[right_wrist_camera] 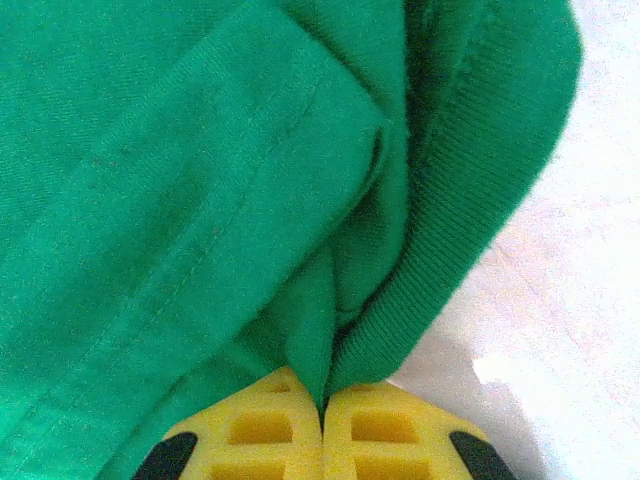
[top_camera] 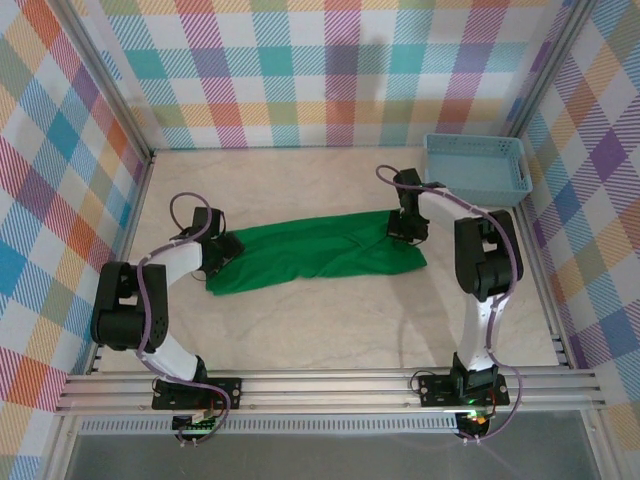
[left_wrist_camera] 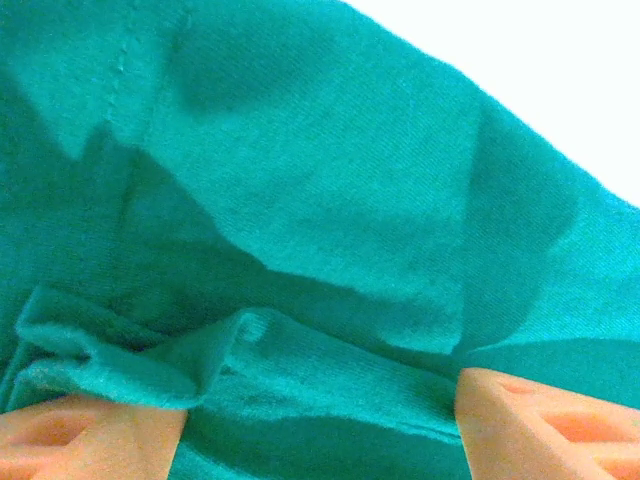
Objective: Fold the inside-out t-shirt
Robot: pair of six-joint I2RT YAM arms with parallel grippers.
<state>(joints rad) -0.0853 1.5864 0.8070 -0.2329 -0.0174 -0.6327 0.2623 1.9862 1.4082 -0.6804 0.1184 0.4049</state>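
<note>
Wrist views: right hand clenched on t-shirt edge; left hand spread open on it.

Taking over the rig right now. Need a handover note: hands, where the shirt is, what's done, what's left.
Left hand: open, fingers wide apart. It is down on the left end of the t-shirt, with a bunched edge between the fingers, not pinched.
Right hand: shut on the t-shirt's right end, pinching a ribbed edge.
T-shirt: a long band lying left to right across the table. The blue basket sits apart in the far right corner.
Done: the t-shirt looks narrowed lengthwise; the layers can't be counted.
Left: probably grip the left end, bring the ends together and flatten.
</note>
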